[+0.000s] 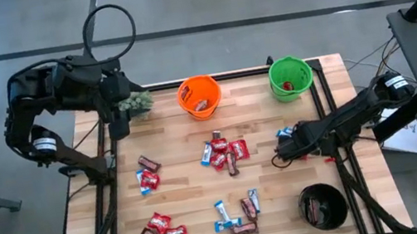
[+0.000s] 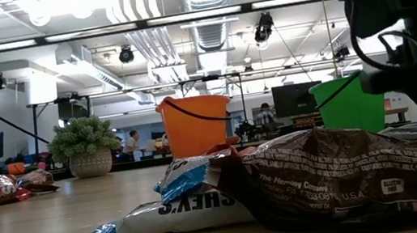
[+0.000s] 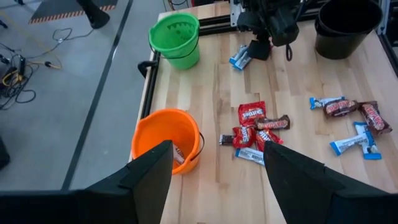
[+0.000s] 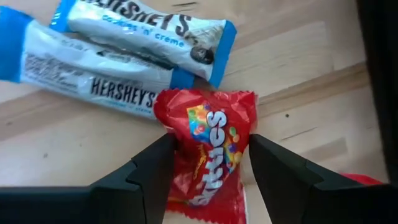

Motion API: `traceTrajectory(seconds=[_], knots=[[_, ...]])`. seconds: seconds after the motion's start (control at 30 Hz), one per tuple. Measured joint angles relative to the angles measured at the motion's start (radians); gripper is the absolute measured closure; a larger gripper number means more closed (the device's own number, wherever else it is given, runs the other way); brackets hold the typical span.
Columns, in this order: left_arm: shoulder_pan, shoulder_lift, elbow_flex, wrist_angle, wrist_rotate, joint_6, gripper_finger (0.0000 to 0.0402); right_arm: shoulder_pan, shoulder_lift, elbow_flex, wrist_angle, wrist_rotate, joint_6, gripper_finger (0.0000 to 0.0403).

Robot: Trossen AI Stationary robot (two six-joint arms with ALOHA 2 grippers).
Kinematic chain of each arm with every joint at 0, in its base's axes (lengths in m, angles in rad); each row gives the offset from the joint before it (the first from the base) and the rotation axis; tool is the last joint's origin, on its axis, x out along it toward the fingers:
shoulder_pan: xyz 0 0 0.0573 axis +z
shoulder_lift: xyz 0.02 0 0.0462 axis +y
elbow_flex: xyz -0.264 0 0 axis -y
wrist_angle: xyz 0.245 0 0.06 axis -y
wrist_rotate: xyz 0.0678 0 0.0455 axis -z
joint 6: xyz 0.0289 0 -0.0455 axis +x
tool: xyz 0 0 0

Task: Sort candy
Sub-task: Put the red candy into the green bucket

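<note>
Candy lies in clusters on the wooden table [image 1: 187, 196]: red packets, blue-and-white bars and dark brown bars. My right gripper [image 1: 282, 154] is low at the table's right side, part open around a red Skittles packet [image 4: 208, 146]. That packet lies next to two blue-and-white Hershey's bars [image 4: 118, 59]. My left gripper [image 3: 217, 149] is open and raised over the far-left corner by the small plant [image 1: 137, 103], touching nothing. The low view shows a dark brown bar [image 2: 331, 173] and a blue-and-white bar [image 2: 181, 210] close up. My right gripper's two fingers stand at the red packet's two side edges [image 4: 180, 143], not yet pinching it. The packet's crimped far end [image 4: 205, 96] spreads wider than the gap and rests by the nearer Hershey's bar. The packet is not lifted off the table.
An orange bucket [image 1: 199, 96] and a green bucket [image 1: 290, 77] stand at the far edge, each with something inside. A black bucket [image 1: 323, 205] stands at the near right corner. Candy clusters lie mid-table [image 1: 222, 152], near-left [image 1: 164, 231] and near-centre [image 1: 239, 213].
</note>
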Motion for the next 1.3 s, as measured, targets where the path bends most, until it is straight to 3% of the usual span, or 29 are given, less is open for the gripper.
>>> traceTrajectory(seconds=[0.2,0.5,0.8,1.3], knots=[[0.0,-0.004,-0.003,0.0,0.0,0.0,0.0169,0.0,-0.002,-0.04,0.087,0.006,0.022,0.0223],[0.0,-0.015,-0.003,0.0,0.0,0.0,0.0169,0.0,-0.009,-0.039,0.09,0.003,-0.012,0.0362],[0.0,-0.019,-0.003,0.0,0.001,-0.008,0.0169,0.001,-0.055,0.03,0.037,-0.045,-0.171,0.0371],[0.0,-0.019,-0.003,0.0,0.0,-0.009,0.0169,0.011,-0.082,0.175,-0.137,0.008,-0.366,0.039]])
